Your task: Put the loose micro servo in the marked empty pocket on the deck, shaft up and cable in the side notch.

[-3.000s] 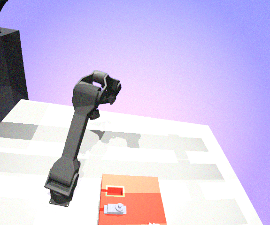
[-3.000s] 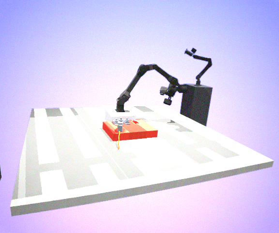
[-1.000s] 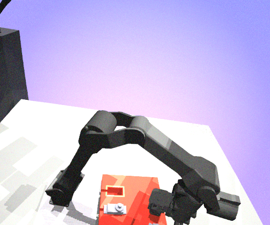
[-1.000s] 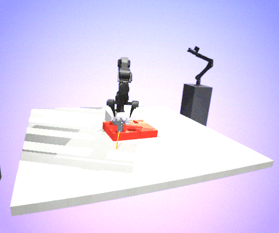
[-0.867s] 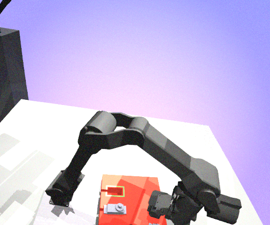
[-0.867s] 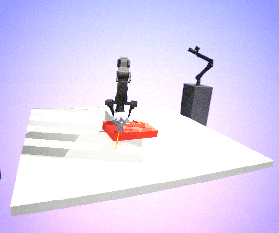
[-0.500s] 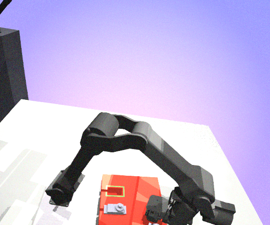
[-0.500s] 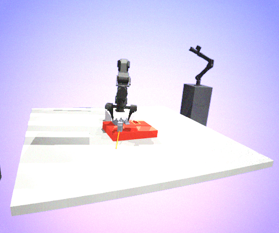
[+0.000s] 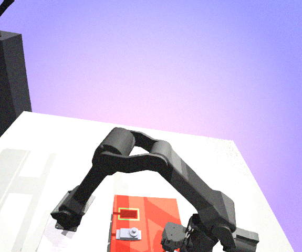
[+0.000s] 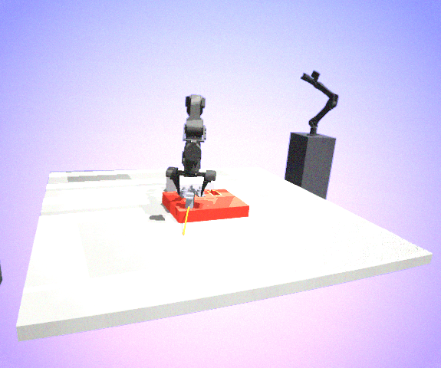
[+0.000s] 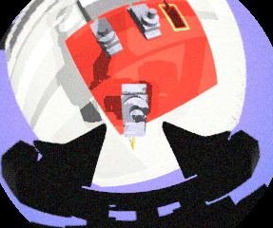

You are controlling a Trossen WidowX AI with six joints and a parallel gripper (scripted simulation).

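The loose grey micro servo is at the red deck's front edge. Its shaft side faces the wrist camera; its exact tilt is unclear. Its yellow cable hangs past the edge. The gripper is open above the servo, with one finger on each side of it in the wrist view and no visible grip. The marked pocket is empty, outlined in yellow-green, at the deck's far side. In the top view the arm hides the loose servo's area.
A seated grey servo is beside the pocket, and another seated servo is farther along that row. The deck lies on a white table. A second arm stands on a dark pedestal beyond the table.
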